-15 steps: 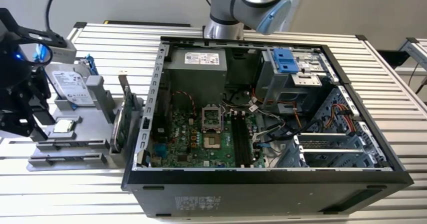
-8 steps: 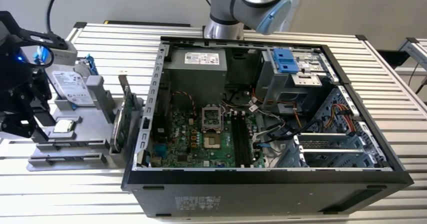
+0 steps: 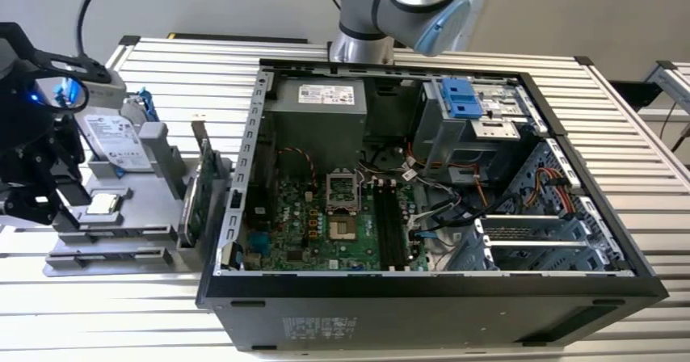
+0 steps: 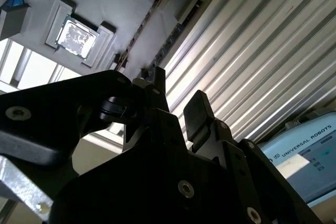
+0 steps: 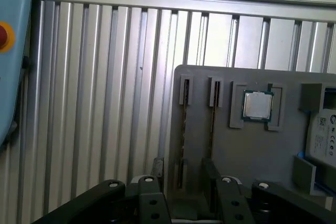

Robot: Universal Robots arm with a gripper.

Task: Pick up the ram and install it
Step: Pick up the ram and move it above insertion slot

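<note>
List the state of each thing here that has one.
gripper, open, over the tray.
ram, on edge in its tray slot, ungripped.
computer case, side open.
memory slots, empty.
processor, seated in tray recess.

The scene holds one open computer case [image 3: 431,297], one grey holder [image 5: 252,156] with two narrow slots [image 5: 185,90], one processor [image 5: 257,105], one hard drive [image 5: 323,135], one upright green card [image 3: 205,192], and one gripper [image 5: 184,170] with two fingers [image 5: 156,167].

Grey holder tray [image 5: 236,145]; silver ribbed table [image 5: 105,77]; green motherboard [image 3: 283,216]; black case [image 3: 431,313]; black fingers [image 5: 157,169]
</note>
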